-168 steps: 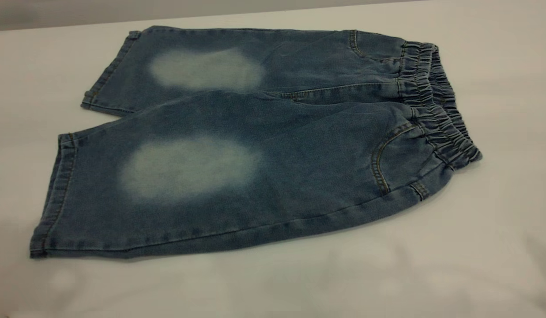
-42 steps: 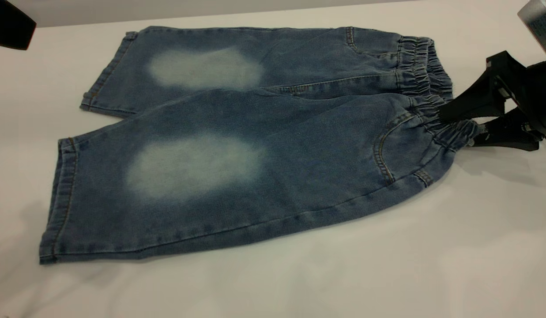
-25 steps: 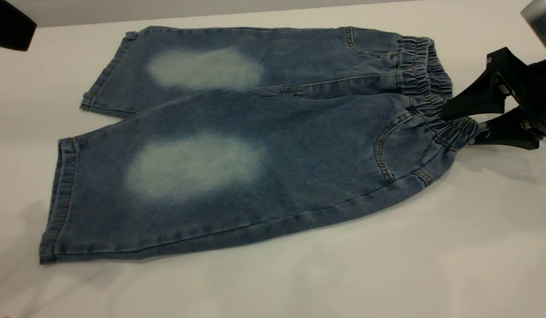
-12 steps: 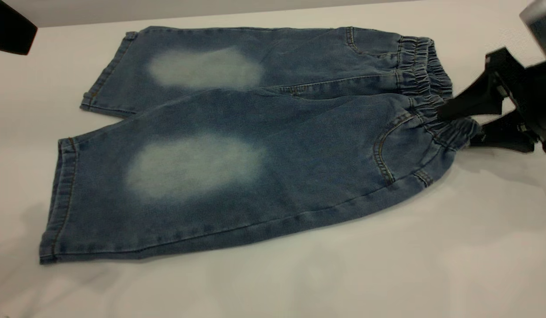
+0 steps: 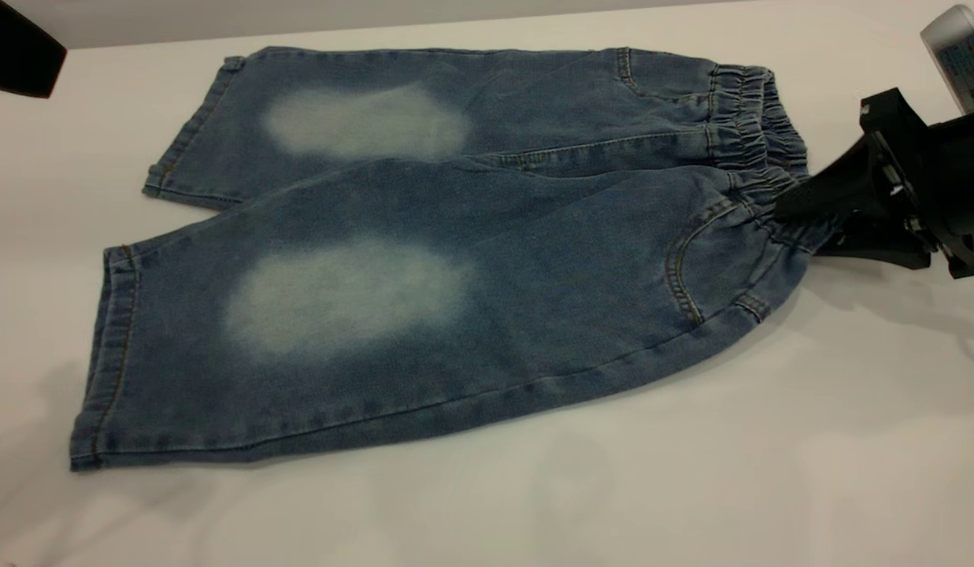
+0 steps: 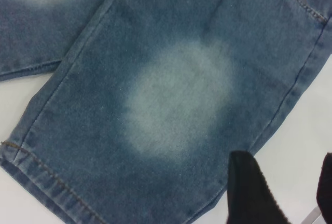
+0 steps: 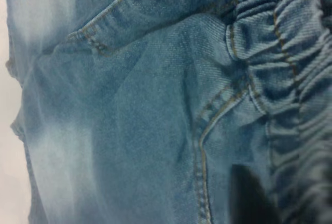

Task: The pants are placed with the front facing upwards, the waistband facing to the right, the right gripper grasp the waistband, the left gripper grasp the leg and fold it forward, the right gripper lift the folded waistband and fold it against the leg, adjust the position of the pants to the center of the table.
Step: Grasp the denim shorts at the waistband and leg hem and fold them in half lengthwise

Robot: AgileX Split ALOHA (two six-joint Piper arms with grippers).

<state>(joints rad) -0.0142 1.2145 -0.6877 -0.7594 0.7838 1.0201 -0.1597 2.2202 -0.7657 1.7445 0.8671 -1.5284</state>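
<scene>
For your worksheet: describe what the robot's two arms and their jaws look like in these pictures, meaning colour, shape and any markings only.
The right gripper is matte black, with wedge-shaped jaws tapering to narrow tips from a blocky black body. Behind it sits a pale grey housing carrying a printed label. The left gripper shows two black jaws, rounded at the tips, in its wrist view. In the exterior view only a plain black part of the left arm shows.

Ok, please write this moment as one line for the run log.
pants: flat on table | right gripper: shut on waistband near corner | left gripper: open above near leg | fold: not begun
</scene>
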